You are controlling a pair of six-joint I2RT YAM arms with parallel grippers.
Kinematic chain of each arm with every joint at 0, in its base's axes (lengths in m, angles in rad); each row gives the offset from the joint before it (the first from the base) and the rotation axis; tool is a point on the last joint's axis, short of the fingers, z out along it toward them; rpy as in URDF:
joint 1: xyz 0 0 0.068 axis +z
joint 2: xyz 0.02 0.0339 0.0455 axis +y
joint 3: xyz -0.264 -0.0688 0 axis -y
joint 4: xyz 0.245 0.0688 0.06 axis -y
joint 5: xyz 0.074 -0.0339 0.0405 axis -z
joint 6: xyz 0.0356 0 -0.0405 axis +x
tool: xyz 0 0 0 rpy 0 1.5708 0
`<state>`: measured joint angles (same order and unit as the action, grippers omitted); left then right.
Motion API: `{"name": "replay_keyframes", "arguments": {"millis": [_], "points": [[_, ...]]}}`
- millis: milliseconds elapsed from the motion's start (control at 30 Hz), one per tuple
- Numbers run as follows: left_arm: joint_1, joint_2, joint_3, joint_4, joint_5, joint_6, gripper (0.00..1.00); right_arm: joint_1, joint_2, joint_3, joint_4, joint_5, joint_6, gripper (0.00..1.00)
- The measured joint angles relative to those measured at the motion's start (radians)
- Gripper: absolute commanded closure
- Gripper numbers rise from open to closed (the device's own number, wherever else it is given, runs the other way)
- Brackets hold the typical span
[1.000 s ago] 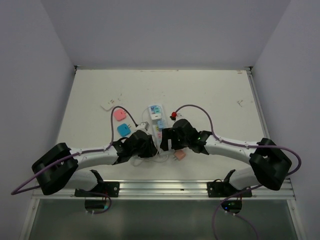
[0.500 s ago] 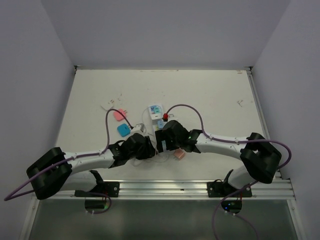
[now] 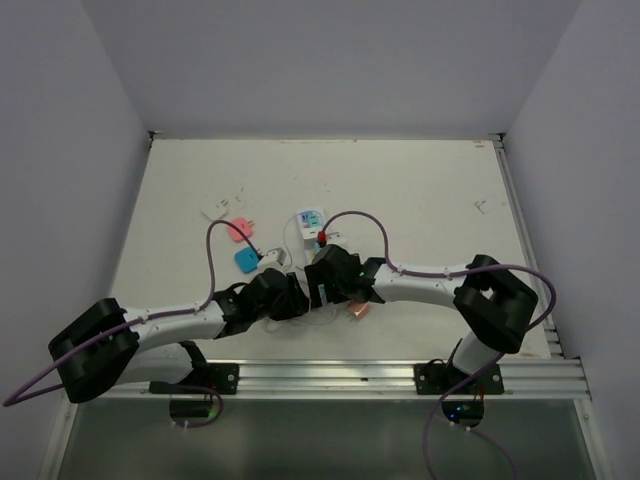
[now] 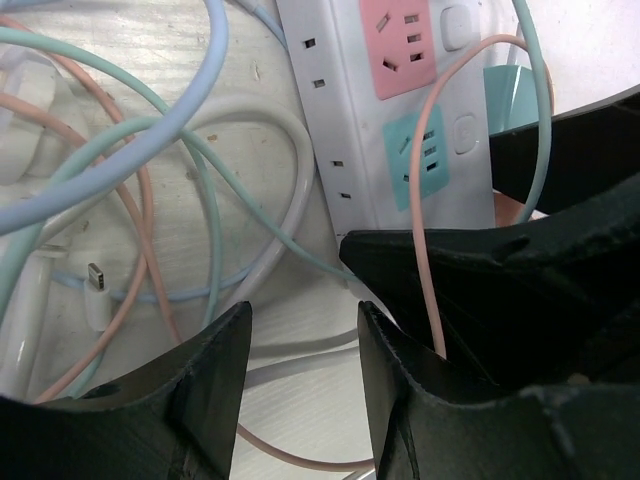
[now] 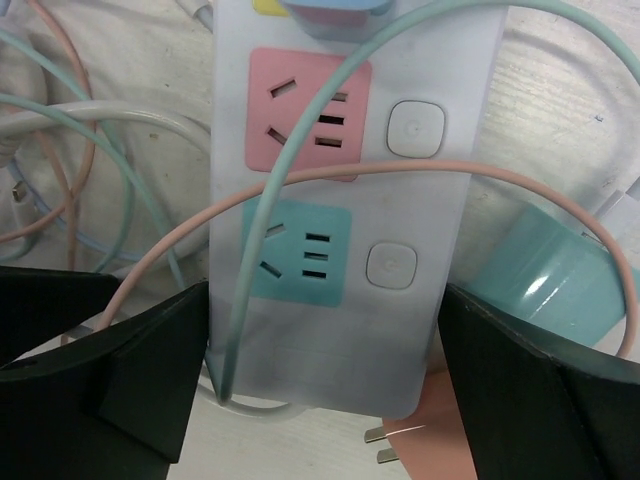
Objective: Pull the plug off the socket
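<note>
Mid-frame in the top view, the socket (image 3: pixel 309 220) lay on the table (image 3: pixel 420 190). Only its far end showed; both arms covered the rest.

The right gripper (image 5: pixel 325 300) straddled the socket's near end, fingers (image 5: pixel 120 370) wide open at both long sides, not yet clamped on it. The left gripper (image 4: pixel 303 315) sat at bottom of its view, fingers (image 4: pixel 210 400) parted, nothing pinched, and only loose cable on the table under the gap.

The socket's pink face (image 5: pixel 308 110) and teal face (image 5: pixel 298 250) were both bare, each with a round button to its right. At the top edge of the right wrist view a blue plug (image 5: pixel 335 8) looked seated in the socket.

The wrist views showed the cables up close. A teal cable (image 5: pixel 250 260) and a pink cable (image 5: pixel 400 170) draped over the socket. A teal plug (image 5: pixel 550 275) lay at right and a salmon plug (image 5: pixel 430 445) at bottom, prongs showing. Both wrist views: a cable tangle at left and a USB end (image 4: pixel 97 280). Top view only: a pink plug (image 3: pixel 238 229) and a cyan plug (image 3: pixel 246 261) lay loose, left of the socket.
</note>
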<state>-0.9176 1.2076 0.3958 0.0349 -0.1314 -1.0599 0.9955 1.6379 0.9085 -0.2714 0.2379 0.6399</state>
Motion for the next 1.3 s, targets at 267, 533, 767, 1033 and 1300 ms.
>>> {"name": "replay_keyframes", "arguments": {"millis": [267, 533, 767, 1033, 1300], "points": [[0.000, -0.050, -0.002, -0.037, -0.036, -0.005, 0.43, 0.006, 0.010, -0.002, 0.007, 0.023, 0.024, 0.74], [0.000, -0.133, 0.007, -0.126, -0.106, -0.003, 0.28, -0.004, -0.076, -0.129, 0.152, 0.000, 0.035, 1.00], [0.002, -0.157, 0.064, -0.203, -0.169, 0.007, 0.22, -0.035, -0.174, -0.277, 0.317, -0.066, 0.053, 1.00], [0.046, -0.116, 0.173, -0.212, -0.195, 0.027, 0.30, -0.132, -0.153, -0.386, 0.620, -0.254, 0.141, 1.00], [0.130, 0.008, 0.276, -0.188, -0.196, 0.042, 0.41, -0.150, -0.101, -0.397, 0.742, -0.316, 0.182, 1.00]]}}
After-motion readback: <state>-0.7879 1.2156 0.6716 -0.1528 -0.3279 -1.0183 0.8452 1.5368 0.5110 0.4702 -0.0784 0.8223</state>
